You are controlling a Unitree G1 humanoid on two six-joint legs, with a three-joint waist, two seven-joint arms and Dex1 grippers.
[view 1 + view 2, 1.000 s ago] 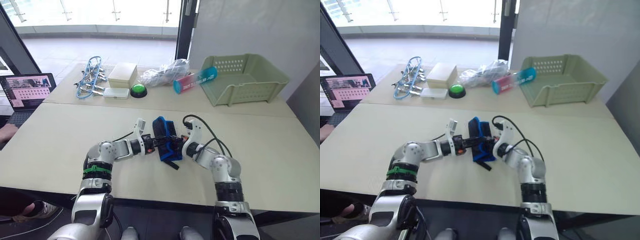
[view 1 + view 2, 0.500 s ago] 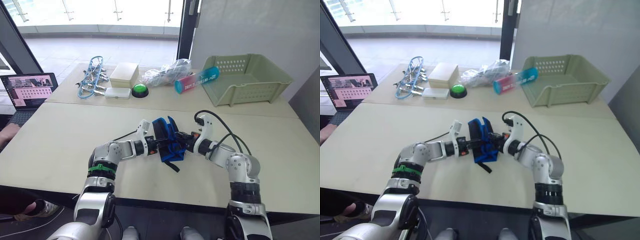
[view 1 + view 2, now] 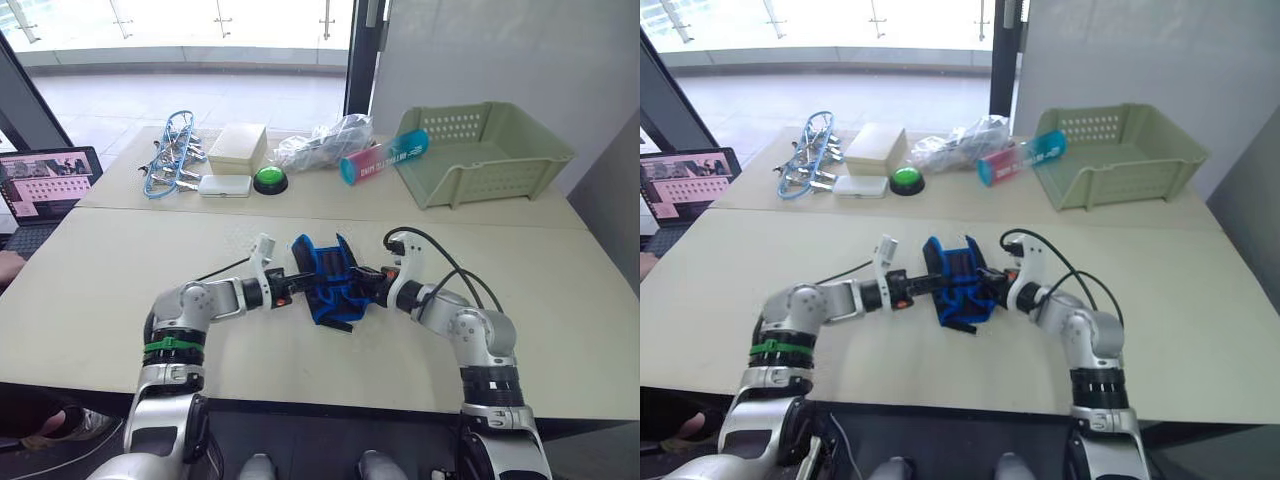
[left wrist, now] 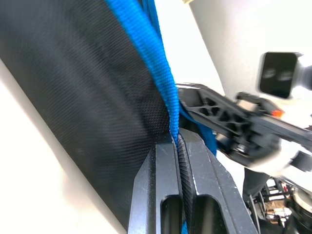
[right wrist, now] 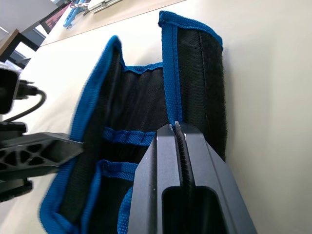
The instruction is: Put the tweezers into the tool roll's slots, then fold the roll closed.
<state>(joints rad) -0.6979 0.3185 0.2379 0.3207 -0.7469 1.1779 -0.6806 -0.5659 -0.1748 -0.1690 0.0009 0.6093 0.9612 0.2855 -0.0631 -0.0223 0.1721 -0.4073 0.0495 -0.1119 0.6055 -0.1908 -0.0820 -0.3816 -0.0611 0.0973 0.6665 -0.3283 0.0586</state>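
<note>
The tool roll sits near the middle of the front table, partly folded, with its two blue-edged sides raised and its black inner face between them. The left gripper comes in from the robot's left and has its two black fingers pressed together on the blue edging of the roll's left side; in the left wrist view the fingers meet with the blue trim caught at their tips. The right gripper reaches in from the robot's right, and in the right wrist view its fingers are likewise closed on the blue edge of the roll's right flap, with no gap between them. That same view shows the inner face with blue-trimmed slots across it; whether any tweezers sit in them is hard to tell, since the interior is dark. A black strap end trails from the roll's near edge toward the robot.

On the far table, well apart from the roll, lie a bundle of blue wire with clips, a beige box, a white case, a green button, a crumpled clear bag, a pink and blue bottle and a green basket. A laptop stands at the robot's left.
</note>
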